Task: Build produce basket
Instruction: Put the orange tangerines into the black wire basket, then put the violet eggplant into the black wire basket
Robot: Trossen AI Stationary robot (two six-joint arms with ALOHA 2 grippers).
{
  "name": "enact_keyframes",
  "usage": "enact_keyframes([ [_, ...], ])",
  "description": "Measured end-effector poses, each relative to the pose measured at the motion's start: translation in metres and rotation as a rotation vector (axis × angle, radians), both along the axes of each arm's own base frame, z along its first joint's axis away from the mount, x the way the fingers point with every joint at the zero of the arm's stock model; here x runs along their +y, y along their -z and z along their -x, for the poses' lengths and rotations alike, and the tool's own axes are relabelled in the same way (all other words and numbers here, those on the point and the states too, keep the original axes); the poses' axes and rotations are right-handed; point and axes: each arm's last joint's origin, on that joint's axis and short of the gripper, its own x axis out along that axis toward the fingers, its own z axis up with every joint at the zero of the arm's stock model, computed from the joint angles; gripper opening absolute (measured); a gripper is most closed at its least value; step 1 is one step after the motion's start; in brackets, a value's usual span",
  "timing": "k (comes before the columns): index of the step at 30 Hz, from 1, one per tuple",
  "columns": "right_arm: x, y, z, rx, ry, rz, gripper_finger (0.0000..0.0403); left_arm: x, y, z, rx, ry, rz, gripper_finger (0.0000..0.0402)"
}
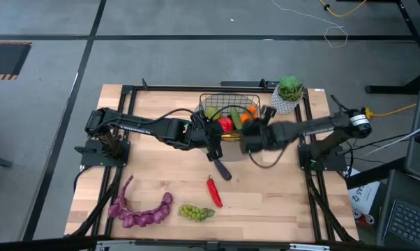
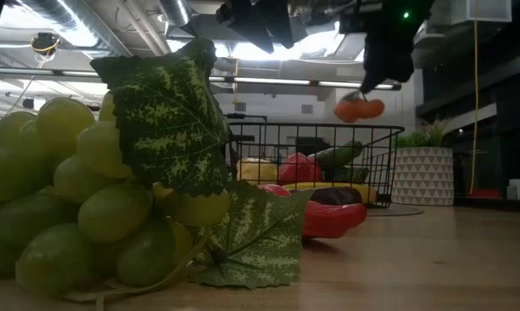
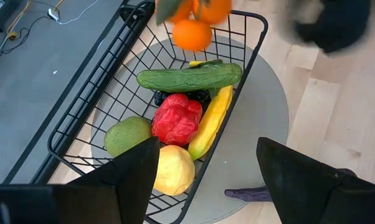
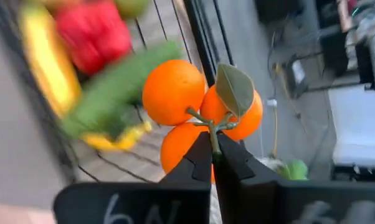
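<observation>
Right gripper (image 4: 212, 163) pinched shut on stem of oranges (image 4: 197, 115), cluster hanging above basket (image 3: 81, 118) at its right end, clear of rim. Cucumber (image 3: 189, 78) lies crosswise directly under oranges; drop path looks straight down. Left gripper (image 3: 206, 168) wide, empty, hovering at basket's near-left edge. Chili (image 1: 214, 191), grapes (image 1: 196, 212) on table in front of basket.

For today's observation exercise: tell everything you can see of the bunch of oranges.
The oranges are three glossy, plastic-looking orange balls joined on a thin green stem with one leaf. They hang in the air over the black wire basket, above the cucumber, touching nothing below. The right gripper is shut on the stem and alone carries them.
</observation>
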Motion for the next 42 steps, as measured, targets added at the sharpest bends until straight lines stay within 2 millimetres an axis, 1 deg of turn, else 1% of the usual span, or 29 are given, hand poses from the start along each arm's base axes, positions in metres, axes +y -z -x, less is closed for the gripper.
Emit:
enact_keyframes([
  [2, -0.016, -0.006, 0.003, 0.041, 0.026, -0.026, 0.0, 0.0, 0.0, 0.0, 0.001, 0.001, 0.0, 0.0264],
  [6, -0.042, -0.025, 0.014, 0.024, 0.027, -0.11, 0.0, 0.0, 0.0, 0.0, 0.0, 0.0, 0.0, 0.0264],
  [9, -0.057, -0.042, 0.025, -0.062, -0.046, -0.248, 0.0, 0.0, 0.0, 0.0, 0.0, 0.0, 0.0, 0.0264],
  [11, -0.066, -0.055, 0.032, -0.148, -0.122, -0.352, 0.0, 0.0, 0.0, 0.0, 0.0, 0.0, 0.0, 0.0264],
  [13, -0.076, -0.065, 0.04, -0.233, -0.162, -0.427, 0.0, 0.0, 0.0, 0.0, 0.0, 0.0, 0.0, 0.0264],
  [16, -0.09, -0.074, 0.052, -0.314, -0.126, -0.456, 0.0, 0.0, 0.0, 0.0, 0.0, 0.0, 0.0, 0.0264],
  [18, -0.097, -0.075, 0.057, -0.334, -0.078, -0.462, 0.0, 0.0, 0.0, 0.0, 0.0, 0.0, 0.0, 0.0264],
  [21, -0.102, -0.075, 0.059, -0.34, -0.078, -0.499, 0.0002, 0.0, 0.0, 0.0, 0.0, 0.0, 0.0, 0.0264],
  [25, -0.104, -0.074, 0.054, -0.34, -0.12, -0.488, 0.0013, 0.0, 0.0, 0.0, 0.0, 0.0, 0.0, 0.0264],
  [33, -0.105, -0.073, 0.052, -0.354, -0.096, -0.497, 0.0034, 0.0, 0.0, 0.0, 0.0, 0.0, 0.0, 0.0264],
  [36, -0.106, -0.072, 0.051, -0.348, -0.097, -0.496, 0.0061, 0.0, 0.0, 0.0, 0.0, 0.0, 0.0, 0.0264],
  [42, -0.106, -0.073, 0.051, -0.356, -0.102, -0.49, 0.0133, 0.0, 0.0, 0.0, 0.0, 0.0, 0.0, 0.0264],
])
